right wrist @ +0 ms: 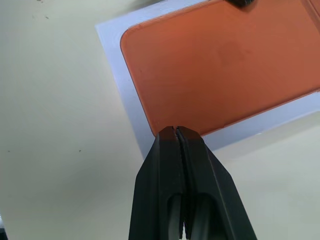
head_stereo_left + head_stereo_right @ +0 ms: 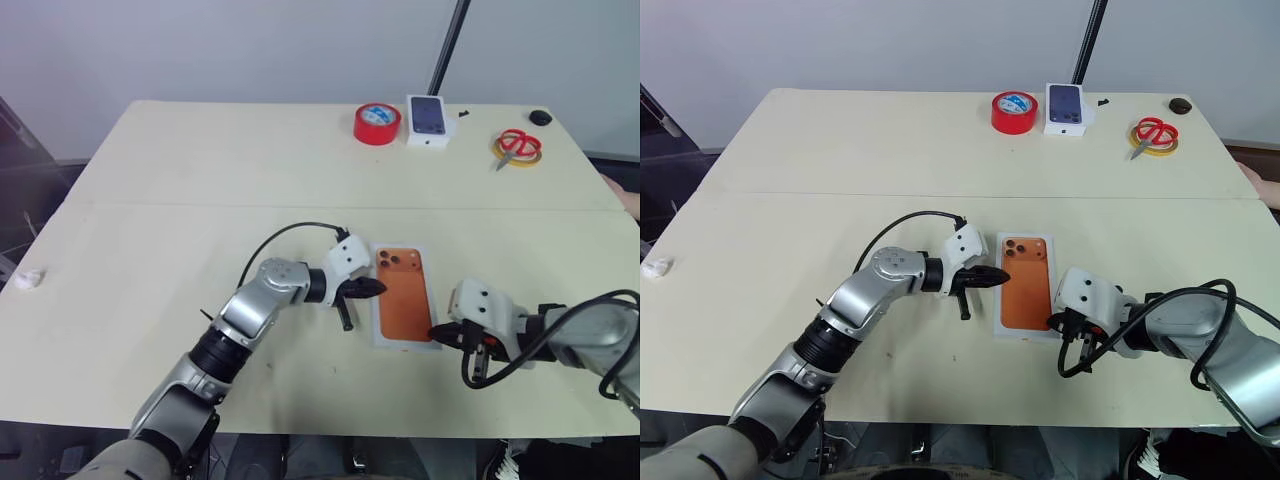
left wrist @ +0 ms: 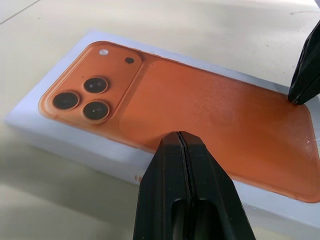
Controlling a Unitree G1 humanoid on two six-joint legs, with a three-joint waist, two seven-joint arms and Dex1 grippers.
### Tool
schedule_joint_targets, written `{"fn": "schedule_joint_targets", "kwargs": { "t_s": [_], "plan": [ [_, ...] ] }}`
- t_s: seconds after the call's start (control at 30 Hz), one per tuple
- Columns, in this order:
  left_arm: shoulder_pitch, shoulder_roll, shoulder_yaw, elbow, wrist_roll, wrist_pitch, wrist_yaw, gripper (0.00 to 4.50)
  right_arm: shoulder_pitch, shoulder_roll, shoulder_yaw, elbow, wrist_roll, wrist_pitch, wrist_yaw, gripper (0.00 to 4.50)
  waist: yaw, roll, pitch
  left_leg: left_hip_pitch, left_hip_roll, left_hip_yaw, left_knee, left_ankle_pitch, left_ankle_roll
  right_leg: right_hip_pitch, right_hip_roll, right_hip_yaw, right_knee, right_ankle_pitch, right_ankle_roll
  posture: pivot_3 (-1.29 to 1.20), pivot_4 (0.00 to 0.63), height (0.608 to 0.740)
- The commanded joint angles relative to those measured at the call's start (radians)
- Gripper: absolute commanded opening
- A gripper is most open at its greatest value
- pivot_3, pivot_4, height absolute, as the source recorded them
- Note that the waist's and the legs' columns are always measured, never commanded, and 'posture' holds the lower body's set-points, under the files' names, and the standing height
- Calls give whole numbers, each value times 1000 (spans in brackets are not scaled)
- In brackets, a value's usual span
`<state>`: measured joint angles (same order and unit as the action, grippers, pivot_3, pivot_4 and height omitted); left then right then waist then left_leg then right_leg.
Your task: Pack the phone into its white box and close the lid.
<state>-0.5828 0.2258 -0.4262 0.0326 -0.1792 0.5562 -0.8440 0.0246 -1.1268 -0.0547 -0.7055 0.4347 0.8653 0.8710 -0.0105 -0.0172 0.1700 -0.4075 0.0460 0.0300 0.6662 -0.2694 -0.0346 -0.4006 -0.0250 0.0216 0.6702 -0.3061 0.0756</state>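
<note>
The slim orange-copper phone is a picture printed on the lid of the closed, shallow white cardboard box, long axis running near-to-far, camera bump at the far end; both the left claw and the right claw are clenched, grasping nothing.

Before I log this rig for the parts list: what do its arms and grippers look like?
Silver-grey jointed arms with black bands at the joints. White blocky wrist housings. Each gripper, left gripper and right gripper, has two tapered black fingers. A black cable loops over each forearm.

orange phone printed, camera side showing, on lid of closed, shallow white box, mid-table
</note>
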Motion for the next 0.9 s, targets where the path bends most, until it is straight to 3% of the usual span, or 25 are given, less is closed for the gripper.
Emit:
{"fn": "schedule_joint_targets", "kwargs": {
  "t_s": [0.03, 0.17, 0.33, 0.57, 0.9],
  "plan": [
    [22, 26, 93, -42, -26, 8, 30, 0, -20, 5, -29, 7, -8, -23, -6, 57, -2, 0, 0, 0, 0, 0, 0, 0, 0, 0, 0, 0, 0, 0, 0, 0, 150, 732],
    [72, 82, 242, -116, -84, 21, 64, 0, -112, 99, -109, 87, 29, -46, -54, 57, -3, 0, 0, 0, 0, 0, 0, 0, 0, 0, 0, 0, 0, 0, 0, 0, 150, 732],
    [236, 226, 467, -187, -117, -5, 108, 0, -184, 212, -201, 253, 25, -151, -89, 57, -1, 0, 0, 0, 2, 0, -1, 0, 0, -1, 0, 0, 1, 0, 0, 0, 150, 732],
    [474, 336, 756, -252, -212, -12, 129, 0, -237, 270, -205, 508, 10, -257, -61, 57, 6, 0, 0, 0, 2, 1, 0, 0, 0, 0, -4, 0, 0, 0, 0, 0, 150, 732],
    [516, 406, 842, -234, -255, -8, 142, 0, -272, 319, -127, 604, -24, -342, -24, 57, -1, 0, 0, 0, 3, 1, -1, 0, 0, 0, -4, -1, 0, 0, 0, 0, 150, 732]
  ]
}}
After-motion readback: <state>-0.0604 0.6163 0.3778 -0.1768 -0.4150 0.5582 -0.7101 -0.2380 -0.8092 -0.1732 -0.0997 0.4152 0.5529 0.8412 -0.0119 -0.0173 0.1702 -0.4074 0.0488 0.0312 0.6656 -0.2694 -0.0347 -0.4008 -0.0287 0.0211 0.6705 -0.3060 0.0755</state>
